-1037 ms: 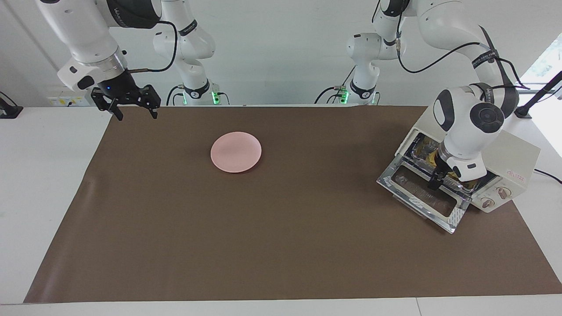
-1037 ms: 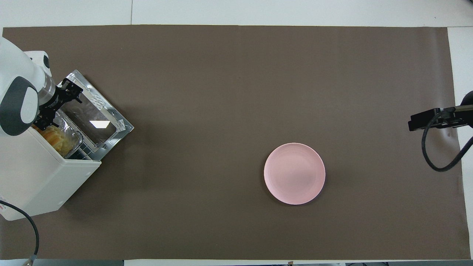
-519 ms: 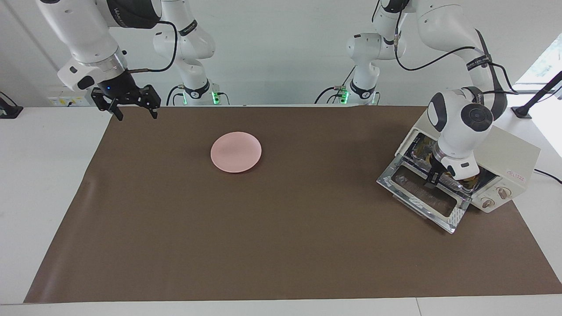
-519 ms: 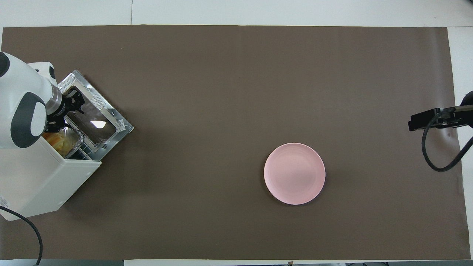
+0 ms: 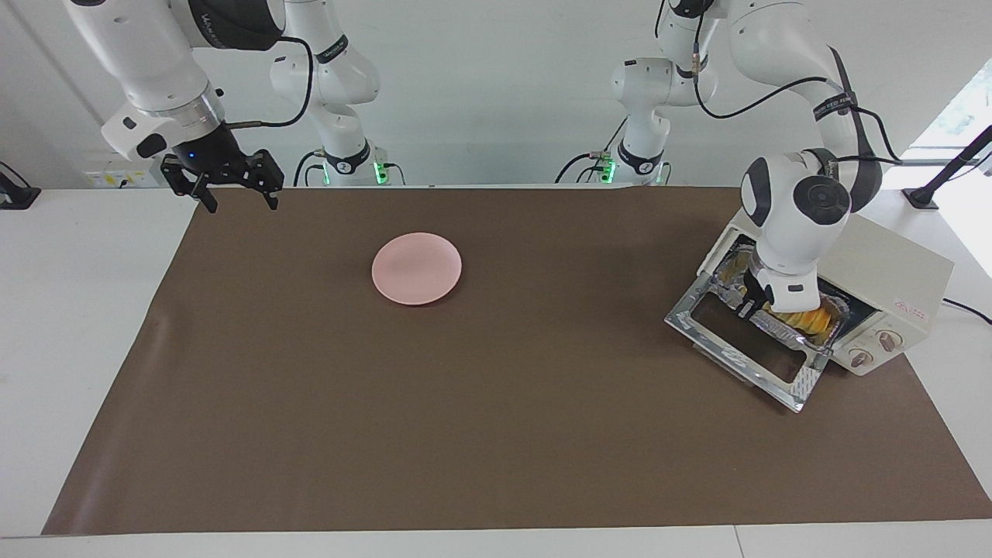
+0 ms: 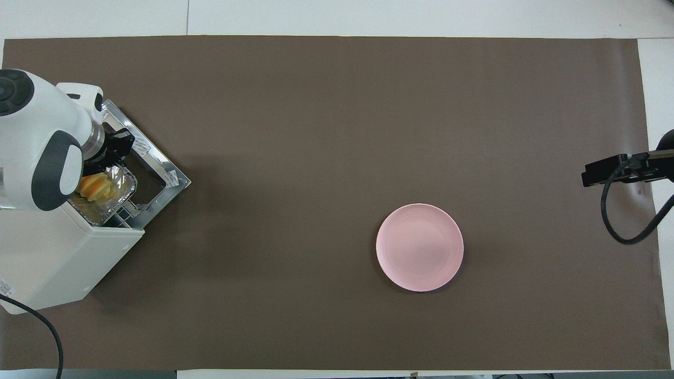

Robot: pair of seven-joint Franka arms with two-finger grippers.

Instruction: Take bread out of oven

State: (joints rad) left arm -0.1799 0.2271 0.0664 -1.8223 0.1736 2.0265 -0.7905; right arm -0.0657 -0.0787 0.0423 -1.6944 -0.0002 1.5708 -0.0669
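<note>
The cream-white oven [image 5: 891, 267] stands at the left arm's end of the table with its glass door [image 5: 740, 349] dropped open. The golden bread [image 5: 806, 318] lies in a silver foil tray [image 5: 779, 331] that sticks out of the oven's mouth over the door. My left gripper [image 5: 748, 307] is at the tray's outer edge, over the door, and is shut on it. In the overhead view the bread [image 6: 96, 185] and tray [image 6: 117, 200] show beside the left gripper [image 6: 113, 152], in front of the oven [image 6: 52, 263]. My right gripper [image 5: 236, 198] waits open and empty over the mat's short edge.
A round pink plate [image 5: 417, 268] lies on the brown mat near the middle of the table; it also shows in the overhead view [image 6: 419, 247]. The right gripper's body [image 6: 605, 171] shows at the overhead view's edge. The oven's cable [image 6: 37, 321] trails off the mat.
My left gripper has drawn back from the oven's mouth, and the foil tray with the bread has slid out with it, over the open door. The right arm has not moved.
</note>
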